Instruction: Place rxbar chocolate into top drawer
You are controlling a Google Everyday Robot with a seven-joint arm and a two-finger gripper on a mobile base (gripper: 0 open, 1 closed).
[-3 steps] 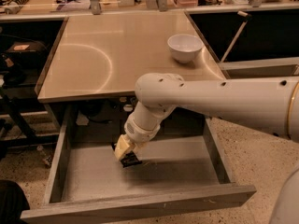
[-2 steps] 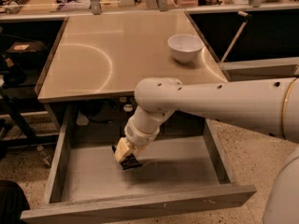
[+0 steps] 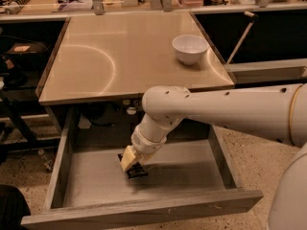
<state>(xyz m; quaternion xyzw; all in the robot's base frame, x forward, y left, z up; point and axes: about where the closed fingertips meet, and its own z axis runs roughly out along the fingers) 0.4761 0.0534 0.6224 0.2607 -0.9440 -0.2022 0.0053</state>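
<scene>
The top drawer (image 3: pixel 72 186) is pulled wide open below the counter, a grey wooden tray with tall side walls and a flat floor. My arm reaches down into it from the right. My gripper (image 3: pixel 132 163) hangs low over the middle of the drawer floor. A small black rxbar chocolate (image 3: pixel 136 170) sits at its tip, touching or nearly touching the floor. The pale gripper body hides part of the bar.
A white bowl (image 3: pixel 190 48) stands on the beige countertop (image 3: pixel 96 61) at the back right. The drawer's front panel (image 3: pixel 144 210) juts toward me. Dark shelving and cables lie to the left, cluttered benches behind.
The gripper with the black bar stays at about the same spot over the drawer floor; it has sunk only slightly, if at all.
</scene>
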